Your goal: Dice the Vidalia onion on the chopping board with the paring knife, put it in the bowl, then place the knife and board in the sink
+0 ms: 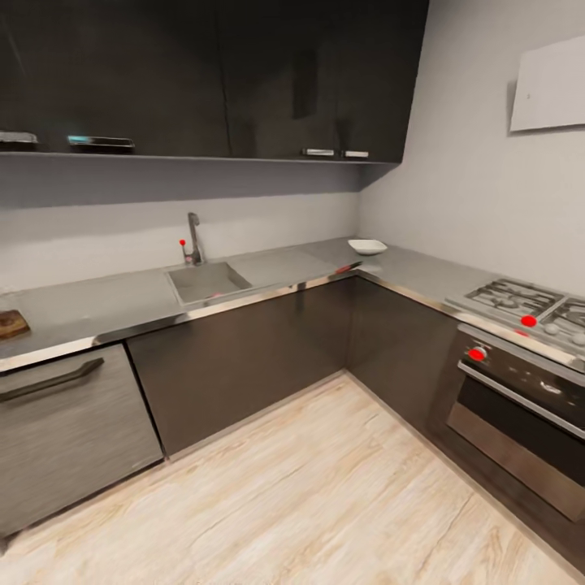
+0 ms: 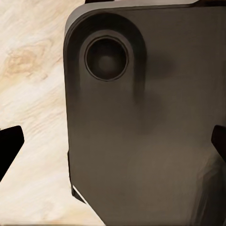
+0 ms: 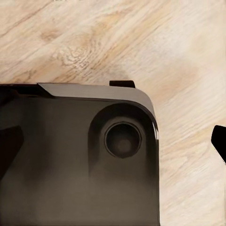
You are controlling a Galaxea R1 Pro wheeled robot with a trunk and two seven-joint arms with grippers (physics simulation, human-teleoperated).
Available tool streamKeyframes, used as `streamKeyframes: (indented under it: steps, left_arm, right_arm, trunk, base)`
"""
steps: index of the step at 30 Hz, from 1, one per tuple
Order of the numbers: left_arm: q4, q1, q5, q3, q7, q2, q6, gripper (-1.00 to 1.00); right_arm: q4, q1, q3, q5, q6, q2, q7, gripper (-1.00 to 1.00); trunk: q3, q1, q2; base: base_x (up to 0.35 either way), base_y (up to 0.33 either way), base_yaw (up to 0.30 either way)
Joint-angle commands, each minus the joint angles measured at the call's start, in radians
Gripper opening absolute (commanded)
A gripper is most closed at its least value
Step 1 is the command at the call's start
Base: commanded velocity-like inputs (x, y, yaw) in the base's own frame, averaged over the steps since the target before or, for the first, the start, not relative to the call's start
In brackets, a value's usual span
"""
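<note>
Sink (image 1: 207,282) sits mid-countertop (image 1: 97,305), bowl (image 1: 367,246) in the corner, chopping board (image 1: 11,324) far left. Both grippers' fingertips look spread apart, holding nothing.

Open floor (image 1: 325,496) lies between me and the L-shaped countertop (image 1: 106,305), nothing standing on it. Over the sink (image 1: 207,282) only the tap (image 1: 194,238) rises at the back; wall cabinets (image 1: 244,73) hang above. The bowl (image 1: 367,246) sits in the corner, the stove (image 1: 520,302) along my right. Below both wrists sits my dark base (image 2: 141,141)
</note>
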Motion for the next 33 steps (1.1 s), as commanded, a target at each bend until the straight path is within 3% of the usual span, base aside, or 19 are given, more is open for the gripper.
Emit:
streamKeyframes:
  steps: [1,33]
  left_arm:
    - [-0.001,0.000,0.001,0.001,0.000,0.000,0.000,1.00]
    - [-0.002,0.000,0.001,0.001,0.000,-0.008,0.000,1.00]
  right_arm:
    - [0.000,0.000,0.001,0.001,-0.003,0.000,-0.004,1.00]
    - [0.000,0.000,0.001,0.001,-0.003,0.000,-0.004,1.00]
  trunk:
    - [-0.001,0.000,0.000]
    - [0.004,0.000,0.000]
  base:
    - [0.000,0.000,0.283]
    - [0.007,0.000,0.287]
